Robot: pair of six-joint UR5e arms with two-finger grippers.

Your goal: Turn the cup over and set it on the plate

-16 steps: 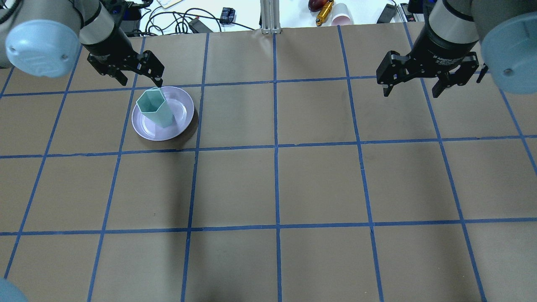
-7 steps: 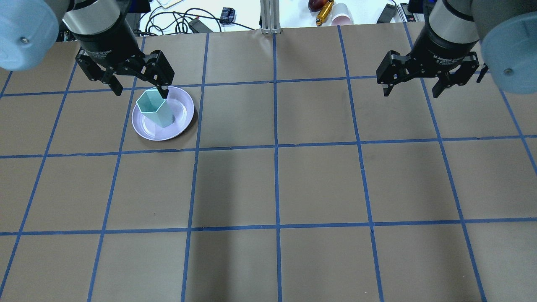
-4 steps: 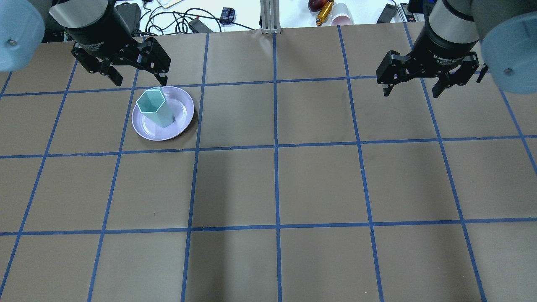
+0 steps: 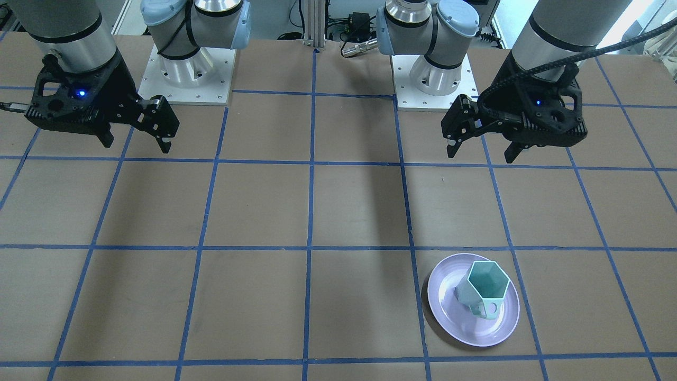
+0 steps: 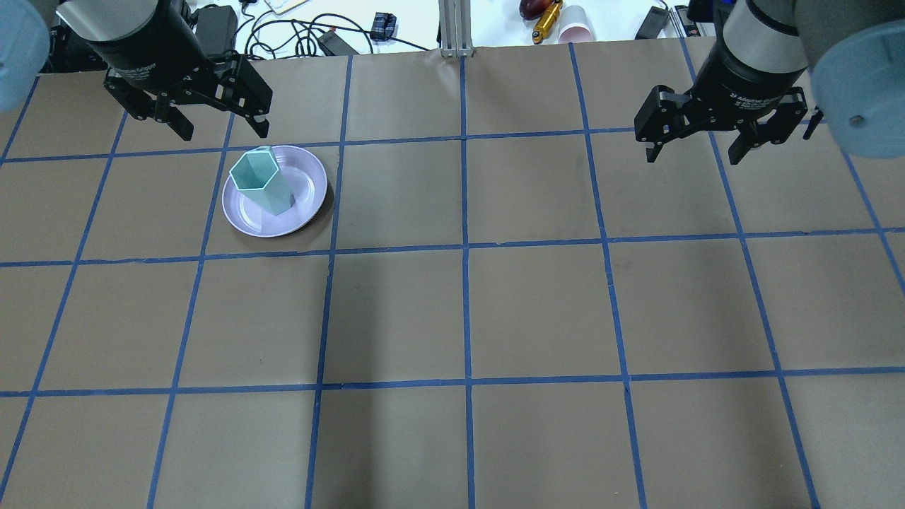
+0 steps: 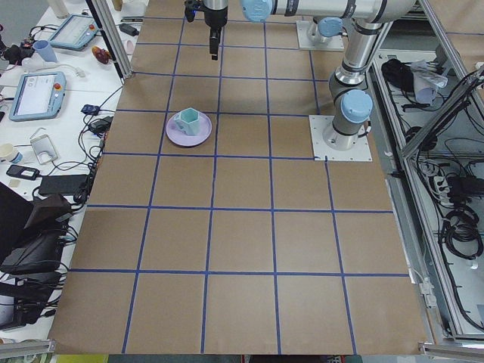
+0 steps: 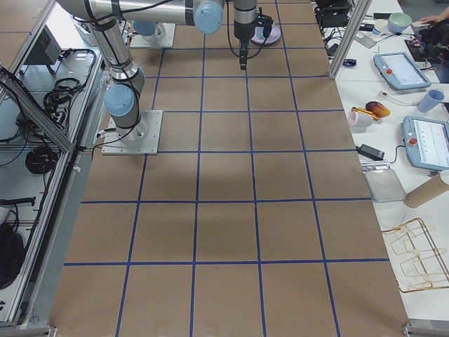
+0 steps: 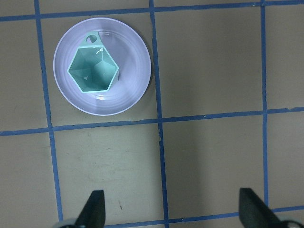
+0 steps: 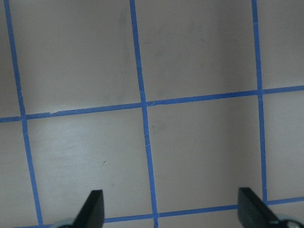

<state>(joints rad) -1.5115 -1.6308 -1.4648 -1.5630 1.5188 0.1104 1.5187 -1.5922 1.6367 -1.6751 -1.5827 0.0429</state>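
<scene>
You can see the cup (image 5: pixel 260 180) standing upright on the plate (image 5: pixel 244 215), mouth up, so its teal inside shows plainly from the left wrist camera (image 8: pixel 93 70). It sits a little off the plate's (image 8: pixel 128 90) centre, with its base on the plate's floor. In the front-facing view the cup's (image 4: pixel 484 290) loop handle points away from the robot's bases, toward the operators' side. The plate (image 4: pixel 455 317) lies flat on the brown paper table (image 5: pixel 537 311) with its blue tape grid, on the robot's left side and toward the far edge from the robot. The left gripper (image 5: pixel 224 131) hangs in the air above the table, apart from the cup and touching nothing. Its claw is spread wide and empty, with both fingertips showing at the lower corners of its wrist view (image 8: pixel 171 211). The right gripper (image 5: pixel 693 157) hovers well apart, over bare table on the robot's right side. Its claw is wide too and holds nothing, and its own camera (image 9: pixel 171 209) shows only paper and tape lines beneath it. From the front, both the left gripper (image 4: pixel 480 156) and the right gripper (image 4: pixel 137 145) sit at about the same distance from the bases.
</scene>
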